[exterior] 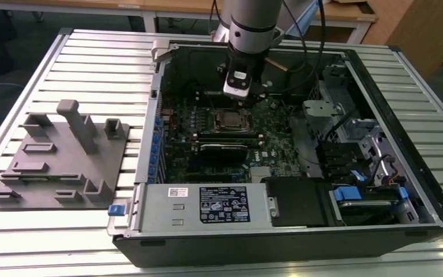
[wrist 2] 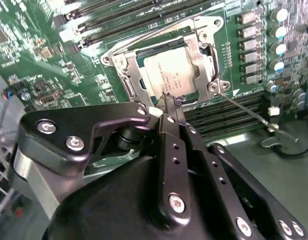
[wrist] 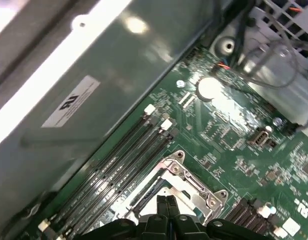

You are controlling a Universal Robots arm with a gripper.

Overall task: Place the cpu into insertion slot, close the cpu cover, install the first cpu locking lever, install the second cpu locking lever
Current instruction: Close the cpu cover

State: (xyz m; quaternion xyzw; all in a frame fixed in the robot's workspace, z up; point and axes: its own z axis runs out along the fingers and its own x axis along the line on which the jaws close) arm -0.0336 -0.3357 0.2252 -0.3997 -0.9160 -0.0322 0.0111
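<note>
Though watching from well off in the exterior view, can place the gripper (exterior: 246,99) low inside the open case (exterior: 283,248) on the desk (exterior: 90,52), poised over the board (exterior: 177,156) and just beyond the slot (exterior: 229,120). Cannot judge the fingers from here. Grey fixture (exterior: 60,156) well apart, towards the exterior view's left.

In the second wrist view, find the fingers (wrist 2: 170,107) narrow, pressed together, gripping nothing, tip right at the near edge of the cover (wrist 2: 204,52); touching or just clear, cannot tell. See the cpu (wrist 2: 169,75) lying flat in the slot (wrist 2: 159,50): small, square, dull silver-grey top with faint print, framed by the cover's window. Judge the cover down over it. Note a thin wire lever (wrist 2: 244,109) jutting free from the socket corner across the memory slots (wrist 2: 219,117); likely not latched. Other lever (wrist 2: 144,37) lying along the far side of the frame; latched or not, cannot tell.

In the first wrist view, same narrow fingers (wrist: 166,202) close to the cover's edge.

Risks, as judged: slipping off so thin and springy a wire, letting it snap back; scraping nearby board parts with the tip; forcing a lever over a cover not fully seated, straining the cpu beneath.
</note>
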